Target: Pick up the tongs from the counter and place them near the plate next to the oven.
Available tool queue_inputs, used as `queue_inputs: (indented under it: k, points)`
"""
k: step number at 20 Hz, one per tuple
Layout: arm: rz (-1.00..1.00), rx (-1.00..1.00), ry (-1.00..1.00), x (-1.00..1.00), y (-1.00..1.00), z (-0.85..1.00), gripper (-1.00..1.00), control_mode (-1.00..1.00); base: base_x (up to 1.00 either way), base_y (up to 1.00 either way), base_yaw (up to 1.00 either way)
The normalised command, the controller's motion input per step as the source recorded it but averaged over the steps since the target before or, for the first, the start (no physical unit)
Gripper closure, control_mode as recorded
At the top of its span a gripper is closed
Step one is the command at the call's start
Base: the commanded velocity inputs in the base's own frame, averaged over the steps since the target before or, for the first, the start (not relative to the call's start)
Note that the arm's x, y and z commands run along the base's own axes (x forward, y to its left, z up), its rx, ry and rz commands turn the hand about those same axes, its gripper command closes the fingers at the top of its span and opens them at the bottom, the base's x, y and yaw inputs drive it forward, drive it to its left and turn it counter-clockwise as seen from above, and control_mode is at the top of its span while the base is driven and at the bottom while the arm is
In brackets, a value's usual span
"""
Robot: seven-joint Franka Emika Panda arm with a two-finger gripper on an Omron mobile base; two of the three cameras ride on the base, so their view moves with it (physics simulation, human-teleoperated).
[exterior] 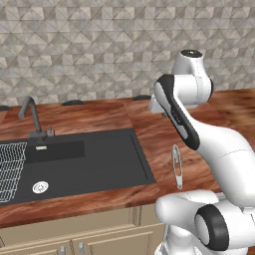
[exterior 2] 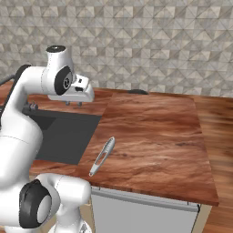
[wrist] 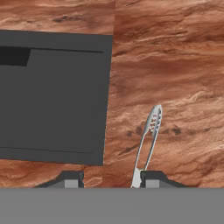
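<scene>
The claw hangs above the wooden surface with fingers spread apart, pinching nothing. The tongs lie flat below it, beside the black sink.

Silver-grey tongs on reddish-brown wood-grain counter; matte black sink; grey triangle-patterned backsplash.

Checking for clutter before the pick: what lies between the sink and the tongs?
Nothing but bare counter. In the left base view, a plain strip of wood separates the sink from the tongs; the hand view shows the same.
</scene>
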Motion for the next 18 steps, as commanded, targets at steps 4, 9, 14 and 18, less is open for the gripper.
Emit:
queue_inputs:
  k: [4, 9, 14, 18]
  points:
    - [0.00, 0.00, 0.00, -0.03, -0.02, 0.00, -1.00, -1.00, 0.00, 0.00, 0.00]
    - [0.00, 0.02, 0.00, 0.00, -0.34, -0.04, -1.00, -1.00, 0.00, 0.00, 0.00]
    - [0.00, 0.00, 0.00, 0.00, -0.31, -0.22, -1.00, -1.00, 0.00, 0.00, 0.00]
    - [0.00, 0.00, 0.01, 0.01, -0.22, -0.29, -1.00, -1.00, 0.00, 0.00, 0.00]
